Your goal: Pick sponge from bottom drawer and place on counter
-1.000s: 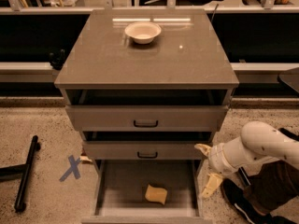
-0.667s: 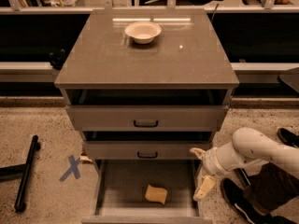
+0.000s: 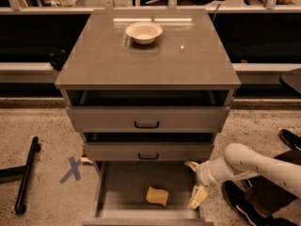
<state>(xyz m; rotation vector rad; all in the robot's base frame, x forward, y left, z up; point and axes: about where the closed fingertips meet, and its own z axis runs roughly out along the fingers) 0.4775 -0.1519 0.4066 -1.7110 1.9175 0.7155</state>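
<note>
The sponge (image 3: 157, 196), a small pale-yellow block with soft wavy edges, lies flat on the floor of the open bottom drawer (image 3: 123, 183); the gripper (image 3: 195, 181) hangs at its right rim, fingers (image 3: 198, 197) spread, empty.

High front view — cabinet (image 3: 146, 119) mid-distance, gripper's fingers (image 3: 198, 197) lower right

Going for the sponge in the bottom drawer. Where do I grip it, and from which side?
Come straight down from above: the sponge lies flat on the bottom drawer floor, clear of its walls. Probably pinch its shorter width, front edge to back. The tool, open, is at the drawer's right wall.
</note>
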